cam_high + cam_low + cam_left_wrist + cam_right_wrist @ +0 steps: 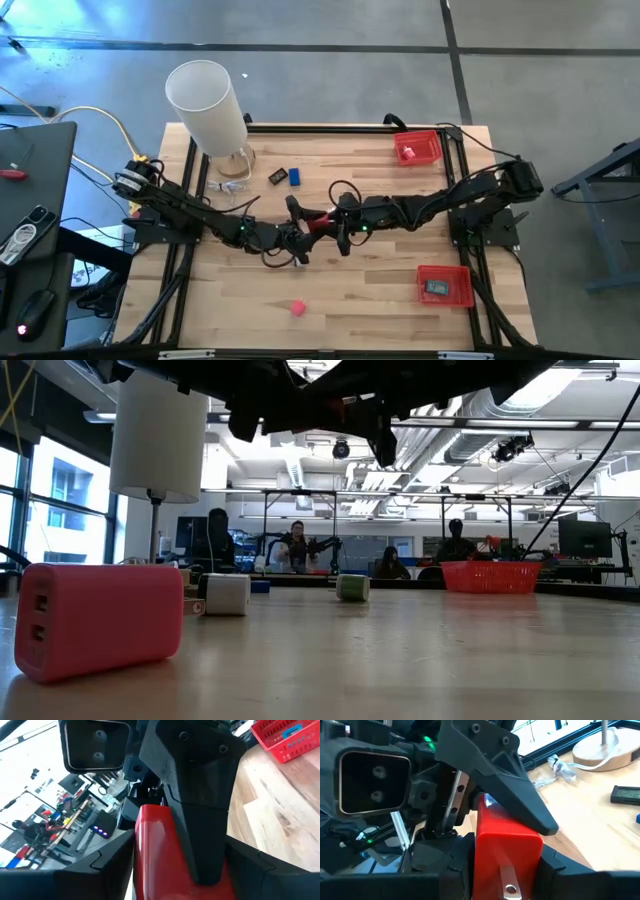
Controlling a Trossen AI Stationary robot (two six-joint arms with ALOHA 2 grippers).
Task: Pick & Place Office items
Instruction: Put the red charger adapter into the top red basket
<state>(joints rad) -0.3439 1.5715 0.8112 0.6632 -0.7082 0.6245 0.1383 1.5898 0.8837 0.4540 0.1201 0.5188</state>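
Observation:
A small red block (pixel 318 222), one of the office items, hangs above the middle of the table between my two grippers. My left gripper (pixel 303 232) reaches it from the table's left, my right gripper (pixel 335 222) from the right, and only the right one is shut on it. A pink item (pixel 297 308) lies flat near the front edge, large in the low view (pixel 100 620). A blue item (pixel 295 177) and a black item (pixel 278 177) lie at the far side. My left gripper stands part open with the red block (pixel 155 850) between its two fingers, coming level from the table's left. The right arm's finger (pixel 200 795) covers part of the block's front face. The block is lifted clear of the table. My right gripper pinches the red block by its two sides (pixel 485 855), at the end that bears a metal tab (pixel 509 887). It comes from the table's right, slanting slightly down. The left arm's finger (pixel 505 775) lies across the block's upper face.
A tall white cylinder (pixel 205 100) stands at the far left. One red tray (pixel 418 147) sits at the far right, another (pixel 445 285) at the near right with a teal item in it. White (pixel 227 594) and green (pixel 352 587) items show in the low view.

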